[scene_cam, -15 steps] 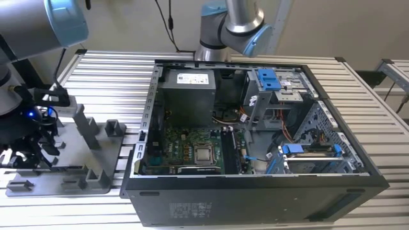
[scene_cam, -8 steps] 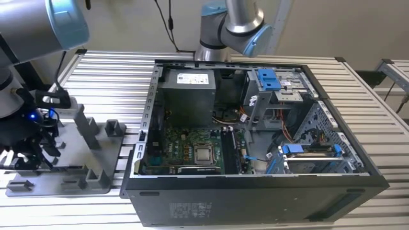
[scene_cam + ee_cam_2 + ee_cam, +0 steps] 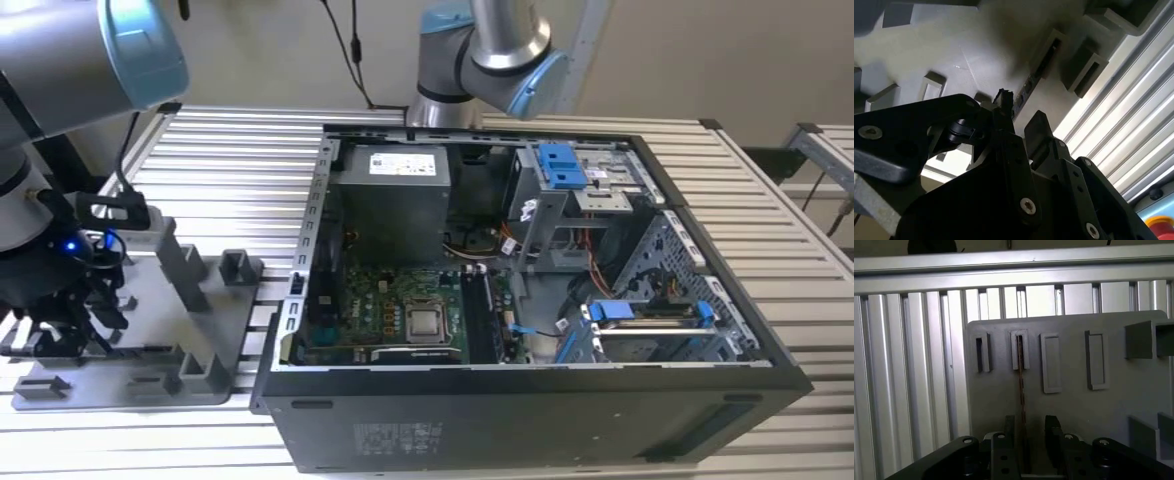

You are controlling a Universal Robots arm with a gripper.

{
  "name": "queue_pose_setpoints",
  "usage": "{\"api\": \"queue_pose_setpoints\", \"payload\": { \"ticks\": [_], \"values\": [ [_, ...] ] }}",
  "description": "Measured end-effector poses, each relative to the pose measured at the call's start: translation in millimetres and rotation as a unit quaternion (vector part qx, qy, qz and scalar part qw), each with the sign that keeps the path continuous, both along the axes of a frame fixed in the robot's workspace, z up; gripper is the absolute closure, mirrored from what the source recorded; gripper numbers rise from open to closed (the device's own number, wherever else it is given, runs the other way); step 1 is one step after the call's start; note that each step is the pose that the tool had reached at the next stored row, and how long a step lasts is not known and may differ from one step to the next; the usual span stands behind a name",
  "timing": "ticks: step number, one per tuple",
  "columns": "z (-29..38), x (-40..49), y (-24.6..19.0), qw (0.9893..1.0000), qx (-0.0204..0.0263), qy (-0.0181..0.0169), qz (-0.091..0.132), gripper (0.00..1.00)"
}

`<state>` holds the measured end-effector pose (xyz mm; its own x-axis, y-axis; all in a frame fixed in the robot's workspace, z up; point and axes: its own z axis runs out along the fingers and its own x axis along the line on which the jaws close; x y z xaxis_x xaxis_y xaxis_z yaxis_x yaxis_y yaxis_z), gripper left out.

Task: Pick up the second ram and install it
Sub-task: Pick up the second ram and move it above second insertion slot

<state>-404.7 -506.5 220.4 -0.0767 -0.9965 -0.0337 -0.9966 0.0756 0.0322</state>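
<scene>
The second ram (image 3: pixel 1021 390) stands on its thin edge in a slot of the grey tray (image 3: pixel 1134 390), which lies on the slatted table at the exterior view's left. In the second wrist view the ram (image 3: pixel 1035 74) is a dark strip running from its slot toward the fingers. My gripper (image 3: pixel 1030 424) is down at the tray (image 3: pixel 160 335), open, with one black finger on each side of the stick. One finger (image 3: pixel 1010 432) is close against the ram and the other (image 3: pixel 1052 432) stands apart from it. In the exterior view the gripper (image 3: pixel 60 325) hangs low over the tray's near end.
The open computer case (image 3: pixel 534 300) lies to the exterior view's right of the tray, with its motherboard (image 3: pixel 400 310) and memory slots (image 3: pixel 478 310) showing. A second arm (image 3: pixel 481 50) stands behind the case. Upright blocks (image 3: pixel 180 265) rise from the tray near my wrist.
</scene>
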Motion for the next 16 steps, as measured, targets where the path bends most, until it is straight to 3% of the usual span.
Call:
{"api": "queue_pose_setpoints", "payload": {
  "ticks": [9,16],
  "values": [
    [-1.1,0.1,0.0,1.0000,0.0002,-0.0002,0.000,0.62],
    [-7.6,-0.1,-0.1,1.0000,0.0001,-0.0002,0.003,0.62]
  ]
}}
